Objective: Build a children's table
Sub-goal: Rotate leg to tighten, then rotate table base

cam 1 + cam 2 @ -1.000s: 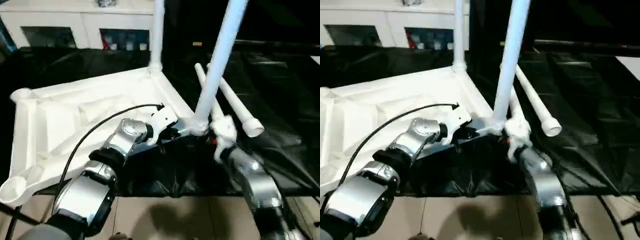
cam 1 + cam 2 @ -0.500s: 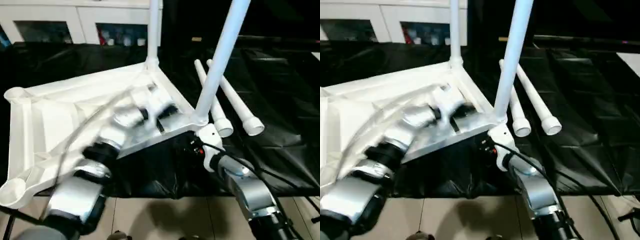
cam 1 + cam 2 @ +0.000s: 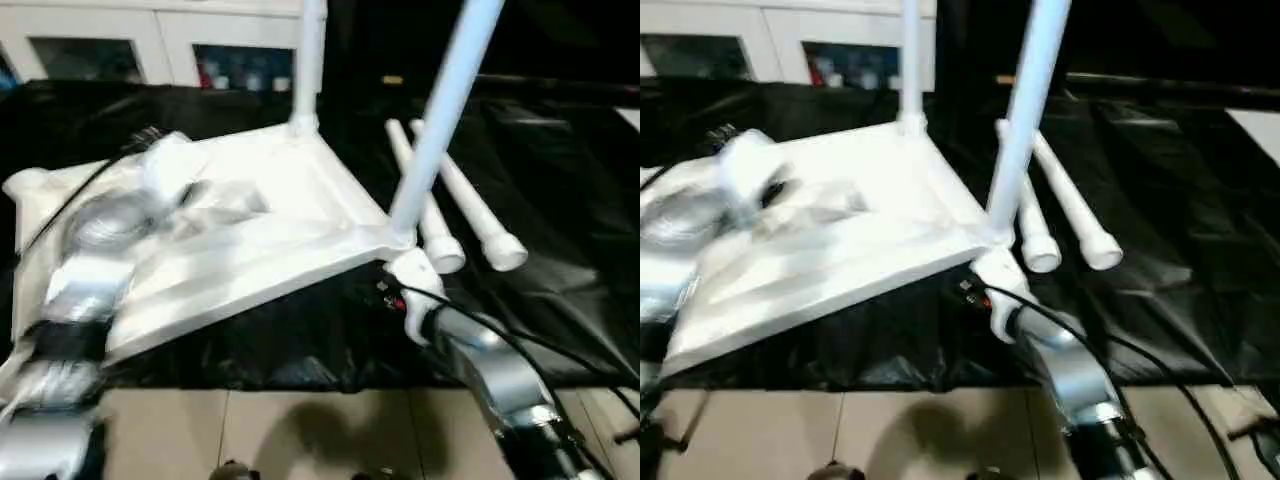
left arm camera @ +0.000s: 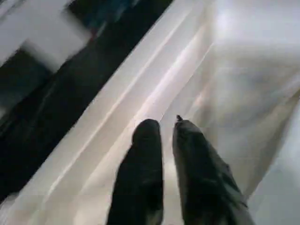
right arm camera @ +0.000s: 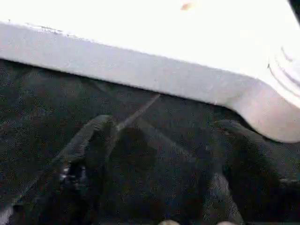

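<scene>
Left gripper [image 4: 161, 129] seemingly closed; right gripper [image 5: 173, 140] spread.

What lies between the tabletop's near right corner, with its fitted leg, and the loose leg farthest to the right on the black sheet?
One more loose leg on the black sheet, seen in both eye views.

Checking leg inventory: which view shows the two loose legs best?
Left eye view: both loose legs lie mostly in view, side by side on the black sheet, beside the tabletop. Right eye view shows them too, partly behind the fitted leg. Both wrist views catch tabletop, not legs.
</scene>
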Controlling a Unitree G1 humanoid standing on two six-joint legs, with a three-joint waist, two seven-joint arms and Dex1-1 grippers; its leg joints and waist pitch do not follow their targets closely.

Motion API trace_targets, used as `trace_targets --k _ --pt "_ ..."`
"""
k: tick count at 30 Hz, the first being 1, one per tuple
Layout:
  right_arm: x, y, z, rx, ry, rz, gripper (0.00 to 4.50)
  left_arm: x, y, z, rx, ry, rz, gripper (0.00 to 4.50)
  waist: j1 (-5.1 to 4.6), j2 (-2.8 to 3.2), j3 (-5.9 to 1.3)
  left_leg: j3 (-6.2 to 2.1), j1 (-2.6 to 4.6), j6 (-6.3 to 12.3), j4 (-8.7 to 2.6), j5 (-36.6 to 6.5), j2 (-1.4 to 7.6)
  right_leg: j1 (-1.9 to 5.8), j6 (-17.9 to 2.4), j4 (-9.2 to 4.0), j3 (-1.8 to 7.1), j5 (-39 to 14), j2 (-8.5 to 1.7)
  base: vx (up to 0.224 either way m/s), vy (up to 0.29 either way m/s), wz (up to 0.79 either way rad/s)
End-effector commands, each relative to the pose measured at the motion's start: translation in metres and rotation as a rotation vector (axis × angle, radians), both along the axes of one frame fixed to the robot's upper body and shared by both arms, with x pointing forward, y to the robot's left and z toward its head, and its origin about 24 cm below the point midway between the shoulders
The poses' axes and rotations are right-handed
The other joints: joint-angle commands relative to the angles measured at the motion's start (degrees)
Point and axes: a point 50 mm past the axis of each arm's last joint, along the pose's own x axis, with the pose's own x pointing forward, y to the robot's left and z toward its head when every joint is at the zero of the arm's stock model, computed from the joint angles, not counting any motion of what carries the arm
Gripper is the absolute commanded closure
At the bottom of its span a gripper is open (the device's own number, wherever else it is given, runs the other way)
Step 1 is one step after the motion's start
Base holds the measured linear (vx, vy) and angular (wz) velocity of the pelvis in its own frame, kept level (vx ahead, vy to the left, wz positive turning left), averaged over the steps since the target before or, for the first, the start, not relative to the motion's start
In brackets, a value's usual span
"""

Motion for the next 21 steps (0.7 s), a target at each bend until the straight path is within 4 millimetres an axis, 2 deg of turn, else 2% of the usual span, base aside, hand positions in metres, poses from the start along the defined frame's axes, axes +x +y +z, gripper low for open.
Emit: trace_targets --k 1,2,4,5,7,8,9,10,12,13,17,19,20,21 --pt "0.005 -0.003 0.000 -0.004 0.016 -0.038 1.16 -0.010 0.018 0.008 0.058 -0.015 0.103 4.05 0.05 0.66 -3.86 -0.59 0.78 0.98 -3.85 -5.9 1.77 3.04 -11.2 -3.80 3.34 -4.0 -4.56 0.000 0.000 0.00" --pt "0.009 -0.001 0.000 0.004 0.022 -0.047 1.16 -0.015 0.026 0.002 0.082 0.029 0.124 4.05 -0.02 0.73 -3.88 -0.65 0.78 0.72 -3.85 -6.3 1.73 2.89 -11.5 -3.61 3.31 -3.6 -4.49 0.000 0.000 0.00" --pt "0.012 0.003 0.001 0.019 0.036 -0.040 1.44 -0.019 0.033 -0.010 0.104 0.091 0.137 4.29 0.09 0.42 -3.89 -0.62 0.90 0.49 -3.87 -7.1 1.56 2.82 -11.1 -3.74 3.33 -4.3 -4.39 0.000 0.000 0.00" --pt "0.014 0.005 0.001 0.018 0.033 -0.035 1.49 -0.020 0.035 -0.017 0.114 0.129 0.131 4.36 0.37 0.74 -3.91 -0.64 1.08 0.29 -3.90 -7.4 1.58 2.61 -11.0 -3.78 3.33 -4.4 -4.37 0.000 0.000 0.00" --pt "0.016 0.005 0.002 0.012 0.030 -0.034 1.53 -0.022 0.036 -0.021 0.116 0.154 0.135 4.41 0.66 0.71 -3.99 -0.64 1.17 -0.21 -3.92 -7.4 1.68 2.60 -11.0 -3.59 3.37 -3.3 -4.39 0.000 0.000 0.00" --pt "0.018 0.006 0.001 -0.003 0.033 -0.032 1.70 -0.026 0.038 -0.029 0.125 0.196 0.143 4.46 0.83 1.12 -4.04 -0.65 1.28 -0.45 -3.88 -7.4 1.70 2.47 -11.1 -3.43 3.38 -2.7 -4.41 0.000 0.000 0.00" --pt "0.021 0.006 0.000 -0.016 0.033 -0.032 1.84 -0.028 0.040 -0.035 0.131 0.231 0.147 4.49 0.68 0.94 -4.16 -0.66 1.01 -0.75 -3.90 -7.0 1.48 2.71 -11.4 -3.28 3.32 -1.2 -4.24 0.000 0.000 0.00" --pt "0.022 0.007 0.000 -0.023 0.037 -0.031 1.92 -0.031 0.041 -0.042 0.129 0.258 0.154 4.50 0.77 0.97 -4.18 -0.63 1.04 -0.76 -3.83 -6.8 1.48 2.72 -11.5 -3.28 3.34 -0.6 -4.27 0.000 0.000 0.00" --pt "0.024 0.007 -0.001 -0.028 0.043 -0.026 1.95 -0.034 0.041 -0.047 0.127 0.288 0.155 4.50 0.89 1.00 -4.25 -0.69 0.99 -0.91 -3.80 -6.6 1.45 2.88 -11.7 -3.27 3.33 0.0 -4.43 0.000 0.000 0.00" --pt "0.024 0.007 -0.001 -0.028 0.043 -0.026 2.15 -0.034 0.041 -0.047 0.127 0.288 0.155 4.50 0.74 0.81 -4.20 -0.75 0.80 -0.92 -3.85 -6.7 1.42 3.06 -11.7 -3.21 3.30 0.1 -4.38 0.000 0.000 0.00" --pt "0.035 0.017 -0.008 -0.009 0.102 -0.028 2.43 -0.044 0.025 -0.068 0.017 0.429 0.051 4.50 0.50 0.77 -4.22 -0.73 0.86 -0.82 -3.82 -7.2 1.50 3.01 -12.5 -3.38 3.38 -2.0 -4.79 0.000 0.000 0.00" --pt "0.038 0.019 -0.009 -0.004 0.105 -0.027 2.66 -0.046 0.021 -0.068 0.001 0.452 0.020 4.50 0.40 0.61 -4.11 -0.65 0.92 -0.83 -3.87 -8.0 1.53 2.94 -12.5 -3.60 3.40 -3.2 -4.63 0.000 0.000 0.00" --pt "0.043 0.021 -0.010 0.000 0.103 -0.021 2.75 -0.050 0.012 -0.066 -0.027 0.495 -0.050 4.50 0.41 0.54 -4.18 -0.74 0.97 -0.94 -3.89 -8.0 1.65 2.92 -12.8 -3.40 3.40 -3.5 -4.97 0.000 0.000 0.00" --pt "0.045 0.022 -0.010 0.000 0.102 -0.019 2.75 -0.051 0.009 -0.066 -0.041 0.510 -0.081 4.50 0.37 0.72 -4.16 -0.76 0.94 -1.11 -3.94 -8.3 1.62 2.85 -13.0 -3.39 3.33 -4.1 -4.86 0.000 0.000 0.00"
